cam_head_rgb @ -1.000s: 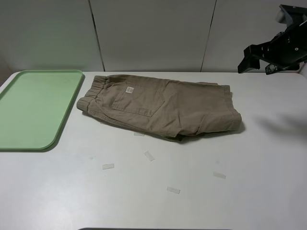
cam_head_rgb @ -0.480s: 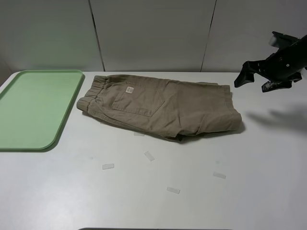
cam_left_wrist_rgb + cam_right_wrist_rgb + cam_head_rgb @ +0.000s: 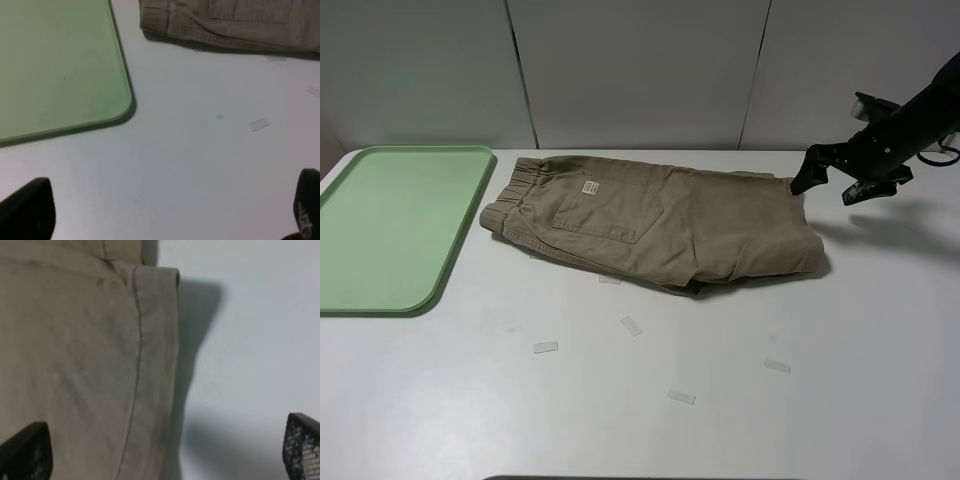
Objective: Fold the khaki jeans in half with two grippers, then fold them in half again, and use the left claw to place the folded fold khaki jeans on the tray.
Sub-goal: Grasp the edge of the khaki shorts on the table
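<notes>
Jaws of right gripper wide apart, holding nothing, straddling the leg-hem edge of khaki jeans. Left gripper likewise spread, empty, over table near tray corner. Jeans lie folded on the table just beside the tray.

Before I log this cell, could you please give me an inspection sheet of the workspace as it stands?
Surface: white table, flat.
Job's things: khaki jeans folded over, waistband end beside the green tray, not on it; nothing lies in the tray.
Clutter: several small pale tape strips in front of the jeans.
Grippers: right gripper open, at the jeans' hem end; left gripper open, above bare table near the tray corner.
Cables: a thin dark loop at the right edge, probably a cable.
Surroundings: pale wall panels with dark seams.
</notes>
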Controlling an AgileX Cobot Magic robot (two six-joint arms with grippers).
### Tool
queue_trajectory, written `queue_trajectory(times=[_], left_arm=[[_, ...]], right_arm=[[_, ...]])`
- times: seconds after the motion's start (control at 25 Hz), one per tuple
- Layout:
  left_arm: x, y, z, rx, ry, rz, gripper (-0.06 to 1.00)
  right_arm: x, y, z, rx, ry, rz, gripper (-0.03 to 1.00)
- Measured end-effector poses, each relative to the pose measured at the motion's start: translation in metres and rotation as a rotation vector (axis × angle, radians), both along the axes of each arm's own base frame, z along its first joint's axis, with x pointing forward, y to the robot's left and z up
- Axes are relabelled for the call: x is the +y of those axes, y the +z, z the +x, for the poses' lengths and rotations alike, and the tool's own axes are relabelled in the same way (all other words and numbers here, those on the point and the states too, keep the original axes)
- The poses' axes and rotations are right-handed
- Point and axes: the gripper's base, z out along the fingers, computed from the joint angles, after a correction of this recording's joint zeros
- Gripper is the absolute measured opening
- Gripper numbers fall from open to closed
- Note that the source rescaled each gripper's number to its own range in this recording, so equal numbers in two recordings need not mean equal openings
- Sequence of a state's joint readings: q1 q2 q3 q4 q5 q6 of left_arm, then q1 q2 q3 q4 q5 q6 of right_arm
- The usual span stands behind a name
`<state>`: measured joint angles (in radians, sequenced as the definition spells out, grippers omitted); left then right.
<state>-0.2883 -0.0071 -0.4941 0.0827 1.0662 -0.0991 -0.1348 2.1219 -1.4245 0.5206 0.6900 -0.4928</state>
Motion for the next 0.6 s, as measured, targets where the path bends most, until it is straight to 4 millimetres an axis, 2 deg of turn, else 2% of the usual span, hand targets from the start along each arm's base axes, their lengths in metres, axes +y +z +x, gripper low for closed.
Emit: queue_trajectory(times=[0.44,0.6], left_arm=[[0.000,0.000,0.000,0.001,0.000,0.000,0.99],[0.000,0.000,0.000,0.001,0.000,0.000,0.99]], right_arm=[[0.003,-0.028,0.002,0.048,0.010,0.038,1.00],[0.016,-0.034,0.004,0.052,0.042,0.051,1.00]])
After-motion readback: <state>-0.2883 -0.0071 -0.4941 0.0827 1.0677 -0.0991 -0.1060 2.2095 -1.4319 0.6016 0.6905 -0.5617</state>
